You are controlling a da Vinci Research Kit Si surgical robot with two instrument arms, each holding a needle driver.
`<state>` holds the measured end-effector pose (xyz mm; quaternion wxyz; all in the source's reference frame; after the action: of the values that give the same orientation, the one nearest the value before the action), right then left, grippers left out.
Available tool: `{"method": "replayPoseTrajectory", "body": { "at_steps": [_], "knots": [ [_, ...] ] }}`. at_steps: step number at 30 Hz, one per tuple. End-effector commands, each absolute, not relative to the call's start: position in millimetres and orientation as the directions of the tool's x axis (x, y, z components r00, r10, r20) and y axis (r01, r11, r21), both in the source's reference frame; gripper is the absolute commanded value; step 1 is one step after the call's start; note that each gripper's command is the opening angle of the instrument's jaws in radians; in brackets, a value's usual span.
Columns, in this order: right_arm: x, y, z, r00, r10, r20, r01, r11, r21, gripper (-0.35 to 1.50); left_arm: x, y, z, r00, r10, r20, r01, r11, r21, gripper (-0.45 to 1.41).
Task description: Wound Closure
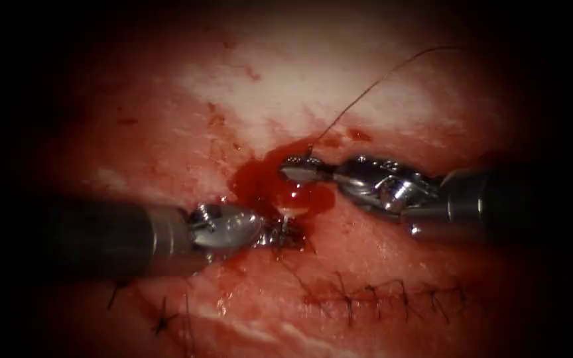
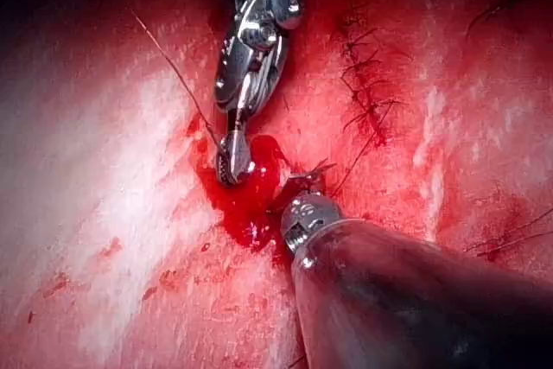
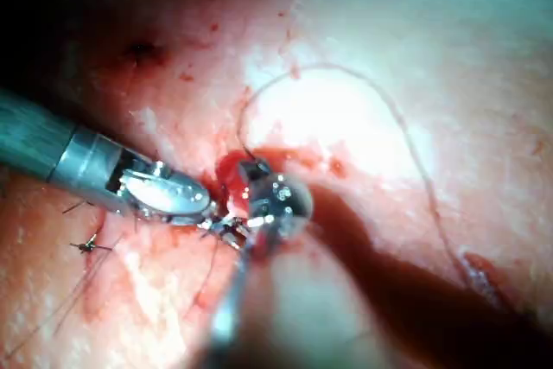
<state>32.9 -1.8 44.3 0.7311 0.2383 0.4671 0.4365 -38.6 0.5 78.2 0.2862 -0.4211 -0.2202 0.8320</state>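
My right tool (image 1: 294,170) comes in from the right, its tip at the far edge of a pool of red fluid (image 1: 260,182). Its jaws are shut on the thread (image 1: 366,89), which rises as a thin dark line up and to the right; the same tool (image 2: 232,162) and thread (image 2: 173,66) appear in the left wrist view. My left tool (image 1: 274,233) lies low from the left, jaws at the pool's near edge. I cannot tell where the needle is.
A row of dark finished stitches (image 1: 379,295) runs along the tissue in front of the tools, with more thread ends (image 1: 164,321) at the lower left. Pale tissue (image 1: 313,93) lies behind the fluid. In the right wrist view the thread (image 3: 406,136) arcs in a wide loop.
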Motion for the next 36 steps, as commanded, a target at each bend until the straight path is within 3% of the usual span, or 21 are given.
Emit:
{"method": "replayPoseTrajectory", "body": {
  "at_steps": [1, 3, 5, 11, 20, 23, 24, 26, 36],
  "knots": [
    [33.1, -1.7, 45.1, 0.182, 0.846, -0.502, -0.439, 0.527, 0.728, 0.62, -39.1, 0.0, 78.8, -0.482, 0.662, -0.574, -0.290, -0.738, -0.609, -0.15],
    [32.8, -1.1, 45.3, 0.180, 0.826, -0.534, -0.482, 0.547, 0.684, 1.00, -39.1, 0.0, 78.8, -0.482, 0.662, -0.574, -0.289, -0.738, -0.609, -0.15],
    [32.3, -0.6, 45.4, 0.178, 0.807, -0.563, -0.522, 0.562, 0.641, 1.22, -39.1, 0.0, 78.8, -0.482, 0.662, -0.574, -0.290, -0.738, -0.609, -0.15],
    [31.5, 0.0, 44.7, 0.176, 0.781, -0.600, -0.569, 0.578, 0.585, 1.22, -39.1, 0.0, 78.8, -0.482, 0.662, -0.574, -0.290, -0.738, -0.609, -0.15],
    [32.1, 1.0, 43.6, 0.148, 0.771, -0.619, -0.536, 0.588, 0.605, 1.06, -39.2, 0.0, 78.8, -0.482, 0.662, -0.574, -0.290, -0.738, -0.609, -0.15],
    [33.0, 1.0, 43.7, 0.158, 0.773, -0.614, -0.476, 0.605, 0.639, 0.89, -39.1, 0.0, 78.8, -0.482, 0.662, -0.574, -0.290, -0.738, -0.609, -0.15],
    [33.3, 1.0, 43.7, 0.160, 0.773, -0.614, -0.465, 0.608, 0.644, 0.69, -39.1, 0.0, 78.8, -0.482, 0.662, -0.574, -0.290, -0.739, -0.609, -0.15],
    [33.5, 0.9, 43.8, 0.168, 0.771, -0.614, -0.436, 0.617, 0.655, -0.34, -39.1, 0.0, 78.8, -0.482, 0.662, -0.574, -0.289, -0.739, -0.609, -0.15],
    [32.3, -0.2, 46.0, 0.244, 0.753, -0.611, -0.431, 0.649, 0.627, -0.35, -39.0, -0.1, 78.8, -0.484, 0.661, -0.573, -0.289, -0.739, -0.609, -0.13]
  ]
}}
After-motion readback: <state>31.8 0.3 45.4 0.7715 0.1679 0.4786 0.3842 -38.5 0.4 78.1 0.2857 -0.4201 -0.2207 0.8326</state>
